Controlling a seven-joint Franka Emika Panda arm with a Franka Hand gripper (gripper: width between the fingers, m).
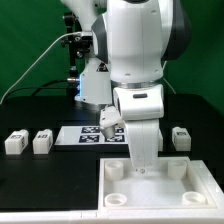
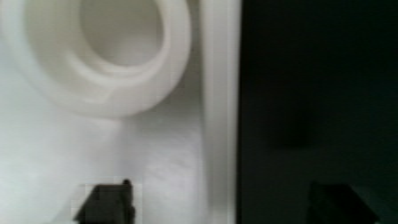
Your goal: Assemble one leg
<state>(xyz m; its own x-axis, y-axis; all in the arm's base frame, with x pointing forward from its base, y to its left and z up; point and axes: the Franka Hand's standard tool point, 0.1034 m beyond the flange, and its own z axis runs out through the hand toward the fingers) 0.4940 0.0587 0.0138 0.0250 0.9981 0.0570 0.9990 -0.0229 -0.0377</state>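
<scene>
My gripper [image 1: 142, 166] hangs low over the far edge of the large flat white panel [image 1: 170, 195]. In the wrist view the gripper [image 2: 228, 202] is open and empty. One fingertip [image 2: 111, 202] is over the panel [image 2: 71, 140] and the other is over the dark table beyond its edge. A round corner socket [image 2: 98, 45] lies just ahead of the fingers. Two white legs [image 1: 15, 143] [image 1: 42, 142] lie on the table at the exterior view's left. A third leg [image 1: 180, 136] lies at the right. None is held.
The marker board [image 1: 82, 135] lies flat behind the panel, left of the arm. A white part of the robot shows beside the arm above it, partly hidden. Cables and a mount stand at the back left. A green backdrop closes the scene.
</scene>
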